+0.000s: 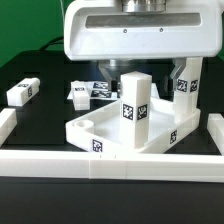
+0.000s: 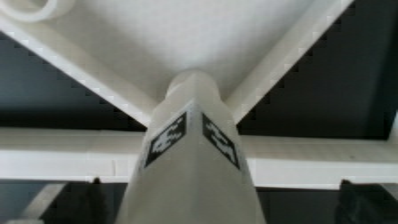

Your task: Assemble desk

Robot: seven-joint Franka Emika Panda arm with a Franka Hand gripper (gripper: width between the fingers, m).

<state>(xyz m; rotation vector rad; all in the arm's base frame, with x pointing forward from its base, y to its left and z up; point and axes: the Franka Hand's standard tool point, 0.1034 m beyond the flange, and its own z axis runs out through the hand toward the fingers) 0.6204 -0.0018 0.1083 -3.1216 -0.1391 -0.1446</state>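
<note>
Two legs stand upright in the tabletop [image 1: 92, 128]; a loose leg [image 1: 22, 92] lies on the bench [image 1: 45, 118], so fitting remains. The pincer [image 1: 122, 66] hovers above, and it is open.

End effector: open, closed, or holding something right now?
The end effector is open, hovering above an upright white leg.

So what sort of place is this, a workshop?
Probably a robotics lab bench: a black table edged by a white rail, a white tabletop and legs bearing printed square tags, and a robot gripper hanging over them.
</note>
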